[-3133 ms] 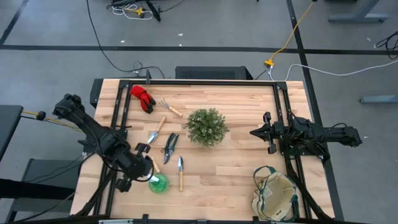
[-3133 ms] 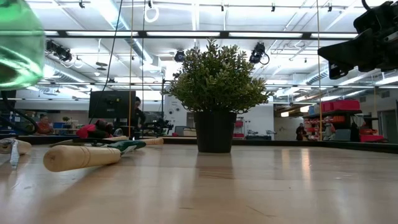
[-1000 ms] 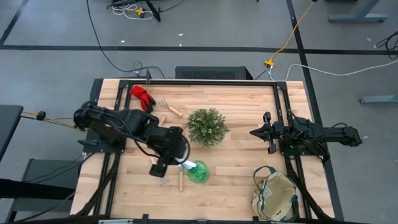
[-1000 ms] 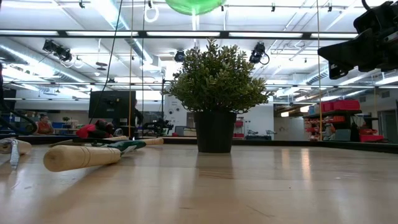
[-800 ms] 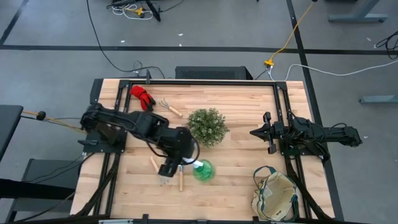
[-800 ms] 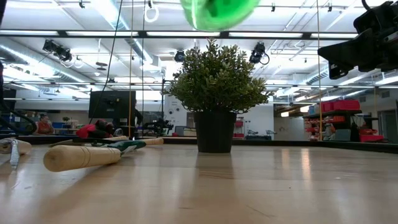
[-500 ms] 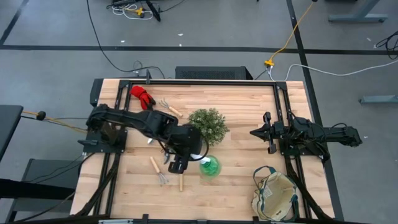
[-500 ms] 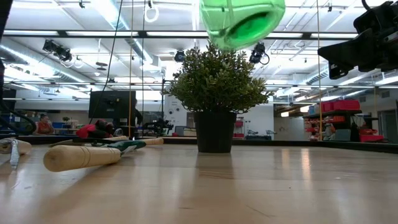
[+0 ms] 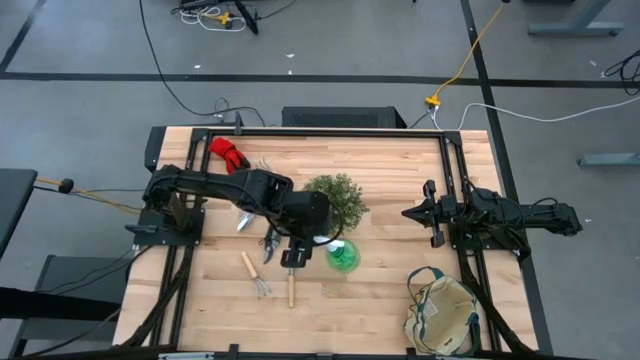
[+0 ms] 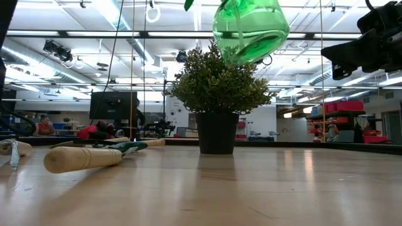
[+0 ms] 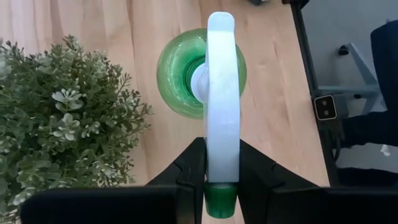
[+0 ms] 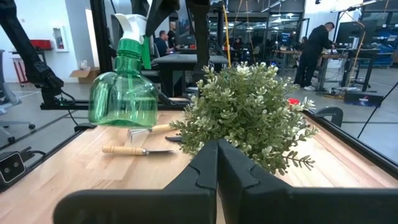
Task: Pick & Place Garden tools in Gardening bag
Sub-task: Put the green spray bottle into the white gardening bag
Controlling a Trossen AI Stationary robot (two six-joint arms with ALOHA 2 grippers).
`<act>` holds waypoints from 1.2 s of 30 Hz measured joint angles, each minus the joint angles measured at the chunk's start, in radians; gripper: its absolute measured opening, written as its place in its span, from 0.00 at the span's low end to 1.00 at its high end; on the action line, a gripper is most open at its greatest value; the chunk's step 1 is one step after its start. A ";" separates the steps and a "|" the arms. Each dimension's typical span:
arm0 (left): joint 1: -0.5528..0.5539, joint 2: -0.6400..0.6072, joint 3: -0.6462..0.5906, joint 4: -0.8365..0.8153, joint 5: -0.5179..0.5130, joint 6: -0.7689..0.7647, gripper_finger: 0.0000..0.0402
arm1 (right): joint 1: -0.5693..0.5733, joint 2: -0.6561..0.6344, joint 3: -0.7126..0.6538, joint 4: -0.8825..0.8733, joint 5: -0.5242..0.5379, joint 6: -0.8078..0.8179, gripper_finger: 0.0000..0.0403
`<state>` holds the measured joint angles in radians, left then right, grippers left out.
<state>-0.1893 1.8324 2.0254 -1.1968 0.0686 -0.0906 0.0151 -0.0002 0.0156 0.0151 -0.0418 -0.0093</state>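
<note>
green spray bottle (image 12: 123,93) (held aloft), plant (image 12: 249,118), trowel (image 12: 140,150)

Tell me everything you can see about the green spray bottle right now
The spray bottle is a squat, rounded bottle of see-through green plastic with a narrow green neck and a white trigger head. It hangs upright in the air above the wooden table, beside the bushy plant, touching neither. The left gripper is clamped on its white head; nothing else touches it.

One camera looks straight down, one level across the table, both sharing the plant (image 9: 333,198).
</note>
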 joint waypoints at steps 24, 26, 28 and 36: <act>0.003 0.000 0.000 0.081 0.034 -0.191 0.18 | 0.000 0.000 0.000 -0.001 0.067 -0.006 0.03; 0.003 0.000 0.000 0.082 0.033 -0.193 0.18 | 0.000 0.000 0.000 0.001 0.094 -0.009 0.03; 0.003 0.000 0.000 0.082 0.033 -0.194 0.17 | 0.000 0.000 0.000 0.004 0.105 -0.003 0.03; 0.003 0.000 0.000 0.082 0.033 -0.195 0.18 | 0.000 0.000 0.000 0.005 0.105 -0.002 0.03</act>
<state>-0.1860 1.8321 2.0251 -1.1149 0.1020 -0.2855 0.0147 -0.0002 0.0158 0.0200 0.0631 -0.0109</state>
